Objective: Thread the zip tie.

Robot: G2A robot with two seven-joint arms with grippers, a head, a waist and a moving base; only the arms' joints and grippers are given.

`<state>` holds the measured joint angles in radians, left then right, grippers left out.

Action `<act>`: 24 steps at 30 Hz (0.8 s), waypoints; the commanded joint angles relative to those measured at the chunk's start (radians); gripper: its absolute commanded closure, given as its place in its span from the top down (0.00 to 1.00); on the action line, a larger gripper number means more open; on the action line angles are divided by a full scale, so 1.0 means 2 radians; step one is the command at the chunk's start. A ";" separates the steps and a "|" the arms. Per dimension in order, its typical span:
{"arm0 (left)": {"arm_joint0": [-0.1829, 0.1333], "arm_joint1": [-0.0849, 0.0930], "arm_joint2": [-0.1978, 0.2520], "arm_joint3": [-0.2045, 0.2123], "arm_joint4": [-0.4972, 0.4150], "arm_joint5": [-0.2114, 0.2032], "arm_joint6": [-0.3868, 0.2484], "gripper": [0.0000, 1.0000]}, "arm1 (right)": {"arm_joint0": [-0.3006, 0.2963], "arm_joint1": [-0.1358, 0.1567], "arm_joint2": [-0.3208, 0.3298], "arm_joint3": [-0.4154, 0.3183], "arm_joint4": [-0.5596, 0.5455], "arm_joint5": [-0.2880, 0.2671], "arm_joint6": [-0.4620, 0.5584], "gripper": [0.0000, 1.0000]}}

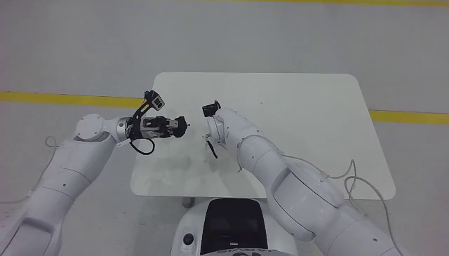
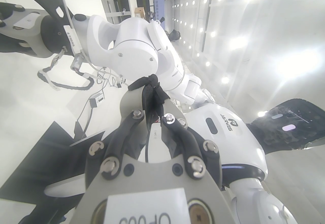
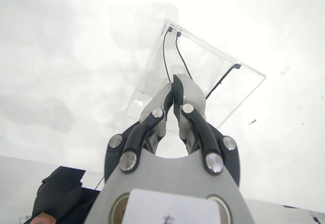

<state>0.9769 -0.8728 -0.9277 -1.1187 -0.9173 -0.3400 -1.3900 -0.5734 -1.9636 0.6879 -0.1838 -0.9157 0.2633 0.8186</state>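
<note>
My left gripper point(image 2: 152, 90) is held in the air, shut on a thin black zip tie point(image 2: 146, 141) whose strand runs back between the fingers; black cloth wraps its fingertips. In the top view it point(image 1: 181, 125) hovers over the table's left side. My right gripper point(image 3: 174, 80) is shut, its tips meeting the tail of a black zip tie point(image 3: 165, 55) that hangs from a clear acrylic stand point(image 3: 228, 98). Two more ties point(image 3: 182, 55) point(image 3: 223, 78) hang on the stand. In the top view the right gripper point(image 1: 209, 109) sits a short way right of the left one, apart from it.
The white table point(image 1: 295, 130) has open room on its right half. A looped black cable point(image 1: 211, 147) hangs off the right forearm. The table's left edge lies just under the left wrist.
</note>
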 commanded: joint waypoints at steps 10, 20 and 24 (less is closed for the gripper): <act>0.000 0.000 0.000 0.000 0.000 0.000 0.000 0.00 | 0.002 -0.001 -0.002 0.000 -0.010 -0.011 0.003 0.24; 0.000 0.000 0.000 0.000 0.000 0.000 0.000 0.00 | 0.003 -0.003 -0.009 0.000 -0.030 -0.017 0.007 0.22; 0.000 0.000 0.000 0.000 0.000 0.000 0.000 0.00 | 0.002 -0.005 -0.014 -0.001 -0.040 -0.023 0.011 0.23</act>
<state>0.9769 -0.8728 -0.9277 -1.1187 -0.9173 -0.3400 -1.3900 -0.5693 -1.9730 0.6622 -0.1858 -0.9923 0.2212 0.8383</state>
